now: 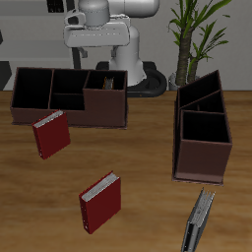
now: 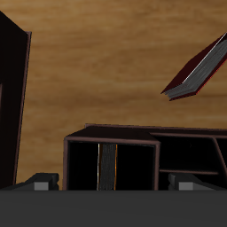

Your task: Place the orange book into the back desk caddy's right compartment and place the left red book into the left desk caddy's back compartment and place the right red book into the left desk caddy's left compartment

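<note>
Gripper [image 2: 111,182] wide open, holding nothing, above back desk caddy [image 1: 49,98]. Left desk caddy [image 1: 202,148] stands end-on, well apart. Orange book [image 2: 107,168] upright on edge in the right compartment [image 1: 116,110]. One dark red book [image 1: 51,134] upright just before that caddy; second red book [image 1: 101,202] nearer the table's [image 1: 148,148] front edge. Thin dark-covered book [image 1: 200,221] on edge before left caddy, colour unclear
</note>
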Robot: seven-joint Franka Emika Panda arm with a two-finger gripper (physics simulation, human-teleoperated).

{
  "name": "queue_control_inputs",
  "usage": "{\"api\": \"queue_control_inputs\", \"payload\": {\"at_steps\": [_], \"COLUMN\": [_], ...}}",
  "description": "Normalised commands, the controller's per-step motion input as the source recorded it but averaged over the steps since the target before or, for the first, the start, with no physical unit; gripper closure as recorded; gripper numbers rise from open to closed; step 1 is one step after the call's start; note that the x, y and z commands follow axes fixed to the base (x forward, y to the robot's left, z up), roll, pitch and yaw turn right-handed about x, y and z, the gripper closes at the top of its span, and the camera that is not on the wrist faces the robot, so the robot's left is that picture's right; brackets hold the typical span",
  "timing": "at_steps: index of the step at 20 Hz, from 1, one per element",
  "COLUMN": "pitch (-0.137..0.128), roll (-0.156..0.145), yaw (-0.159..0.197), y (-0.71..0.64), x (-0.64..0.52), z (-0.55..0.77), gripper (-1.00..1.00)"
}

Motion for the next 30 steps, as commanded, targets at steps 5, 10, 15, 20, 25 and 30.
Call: {"api": "queue_control_inputs", "payload": {"at_steps": [5, 10, 15, 20, 25, 30], "pitch": [-0.047, 0.021, 0.018, 0.001, 0.001, -0.018], "roll": [-0.07, -0.044, -0.018, 0.027, 0.022, 0.008], "yaw": [-0.015, -0.012, -0.01, 0.006, -0.026, -0.005], "y": [-0.53, -0.49, -0.32, -0.06, -0.06, 0.0], "x": [0.32, 0.35, 0.29, 0.21, 0.28, 0.4], "z": [0.26, 0.04, -0.05, -0.03, 0.01, 0.06], "gripper": [-1.0, -1.0, -1.0, -1.0, -1.0, -1.0]}}
